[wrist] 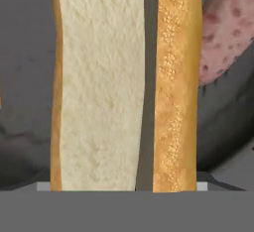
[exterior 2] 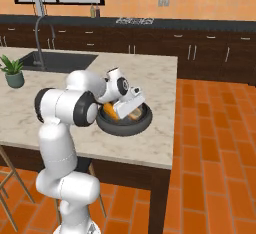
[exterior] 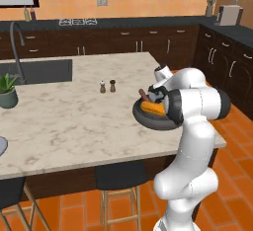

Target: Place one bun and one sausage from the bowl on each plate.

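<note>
The arm reached down into the bowl (exterior: 148, 119) near the right edge of the island counter (exterior: 74, 121), its gripper (exterior 2: 129, 105) low over a bun (wrist: 126, 85) that lay split open beside a sausage (wrist: 228, 32). In the hand view the bun's pale crumb and golden crust sat right under the hand, the fingertips hidden; whether the jaws were wide or already on the bread could not be told. The step in hand appeared to be the pick of the first bun. The next move would call for closing firmly across the bun, lifting it clear of the rim and carrying it to a plate.
</note>
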You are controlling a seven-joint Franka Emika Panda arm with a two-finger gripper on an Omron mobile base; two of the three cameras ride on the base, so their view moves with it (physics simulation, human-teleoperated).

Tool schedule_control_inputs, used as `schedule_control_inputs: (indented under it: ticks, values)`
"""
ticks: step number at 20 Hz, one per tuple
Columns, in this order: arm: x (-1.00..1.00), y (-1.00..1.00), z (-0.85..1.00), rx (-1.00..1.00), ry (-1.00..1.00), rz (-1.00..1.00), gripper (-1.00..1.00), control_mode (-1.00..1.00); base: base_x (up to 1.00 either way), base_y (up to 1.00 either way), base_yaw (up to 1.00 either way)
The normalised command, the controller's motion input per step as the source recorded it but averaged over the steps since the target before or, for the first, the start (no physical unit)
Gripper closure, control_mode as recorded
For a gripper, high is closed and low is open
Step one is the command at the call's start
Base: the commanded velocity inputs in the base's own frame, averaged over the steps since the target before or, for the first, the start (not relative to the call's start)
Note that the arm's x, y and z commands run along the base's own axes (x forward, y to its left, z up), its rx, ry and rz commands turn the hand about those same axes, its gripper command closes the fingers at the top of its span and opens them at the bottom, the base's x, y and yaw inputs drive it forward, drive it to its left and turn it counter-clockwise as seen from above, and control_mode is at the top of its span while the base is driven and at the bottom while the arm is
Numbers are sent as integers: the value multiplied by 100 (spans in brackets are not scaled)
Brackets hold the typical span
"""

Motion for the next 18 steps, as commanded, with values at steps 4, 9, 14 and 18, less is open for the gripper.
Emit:
schedule_control_inputs:
  ticks: [4, 9, 14, 18]
  values:
    - [-97, -2, 69, 5, -1, 0, 100, -100, 0, 0, 0]
    - [-92, 11, 100, 3, -6, 0, 100, -100, 0, 0, 0]
    - [-100, 0, 49, 33, -45, -8, 100, -100, 0, 0, 0]
    - [-25, 4, 14, 10, -9, -3, 100, 100, -75, 29, -5]
